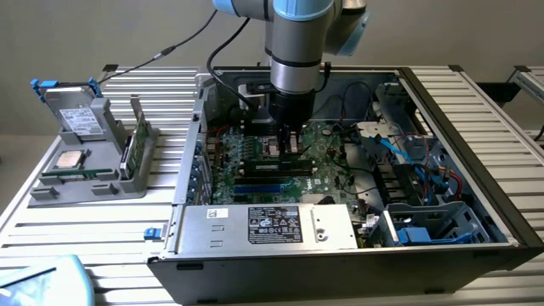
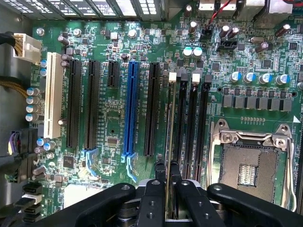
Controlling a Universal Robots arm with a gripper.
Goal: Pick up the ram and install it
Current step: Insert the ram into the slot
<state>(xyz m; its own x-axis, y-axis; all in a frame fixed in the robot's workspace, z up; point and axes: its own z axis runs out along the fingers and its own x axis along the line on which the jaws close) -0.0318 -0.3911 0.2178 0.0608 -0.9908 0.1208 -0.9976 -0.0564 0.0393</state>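
Observation:
My gripper [image 1: 289,146] hangs straight down inside the open computer case, low over the large green motherboard [image 1: 327,175]. In the wrist view the gripper [image 2: 168,166] is shut on the ram [image 2: 168,123], which shows edge-on as a thin line between the two fingertips [image 2: 160,171]. The ram runs along the outermost of the memory slots, beside the black slots [image 2: 182,123]. Whether it touches the slot I cannot tell. The slot's white latch [image 2: 173,75] sits at its far end.
The empty processor socket [image 2: 251,163] lies beside the memory slots. Long expansion slots, one blue [image 2: 130,113], lie on the other side. On the exterior view's left, a grey holder [image 1: 93,172] carries a silver processor [image 1: 70,159] and another green stick [image 1: 136,145]. The power supply [image 1: 272,226] fills the case's near side.

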